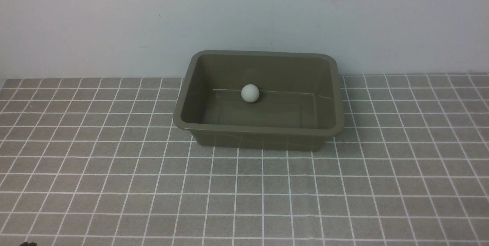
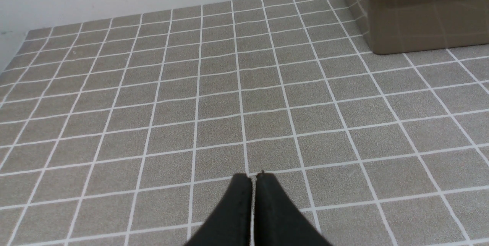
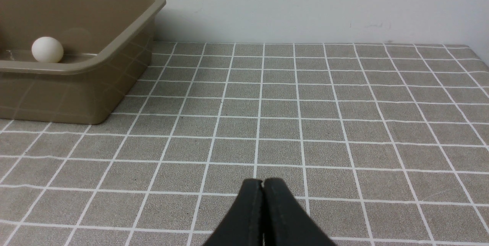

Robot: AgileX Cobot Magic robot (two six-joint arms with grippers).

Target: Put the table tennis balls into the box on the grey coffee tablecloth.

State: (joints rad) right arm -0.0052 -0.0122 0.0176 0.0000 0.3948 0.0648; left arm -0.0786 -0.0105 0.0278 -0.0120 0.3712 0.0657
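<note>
The small white table tennis ball [image 1: 250, 93] already lies inside the olive-brown plastic box [image 1: 259, 129] on the grey checked tablecloth [image 1: 114, 185], between and beyond my left hand [image 2: 253, 177] and right hand [image 3: 263, 182], both pressed together, empty.

left gripper [image 2: 253, 177]: two matte black fingers [image 2: 237, 207], broad toward wrist, tapered to rounded tips; thin pale seam seen between them, tiny nub seen at one tip. right gripper [image 3: 263, 182]: same matte black tapered pair, faint ridge along inner edges. no cables, screws or markings seen.
</note>
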